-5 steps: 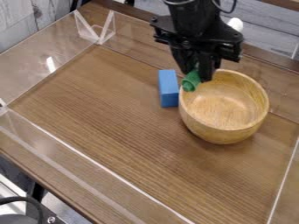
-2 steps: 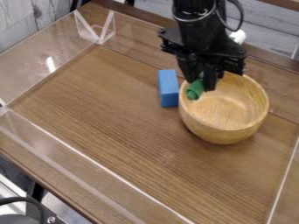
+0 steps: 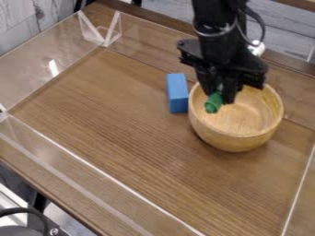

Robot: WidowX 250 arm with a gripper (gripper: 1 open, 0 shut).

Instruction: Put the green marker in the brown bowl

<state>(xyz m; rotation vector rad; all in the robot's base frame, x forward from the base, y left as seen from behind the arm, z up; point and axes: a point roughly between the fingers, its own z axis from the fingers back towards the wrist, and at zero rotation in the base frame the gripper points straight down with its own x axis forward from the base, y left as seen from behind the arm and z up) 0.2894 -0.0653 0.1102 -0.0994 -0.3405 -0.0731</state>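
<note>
One black gripper (image 3: 219, 87) is pinched shut on the green marker (image 3: 213, 103), which hangs tilted below the fingertips, its green end pointing down over the left part of the brown bowl (image 3: 234, 139) as the picture shows it; whether the marker touches the bowl's inside, I cannot tell. Just beside the bowl, on that same side, lies a small blue block (image 3: 179, 93), and all of these are on or above the wooden table (image 3: 110, 120)
</note>
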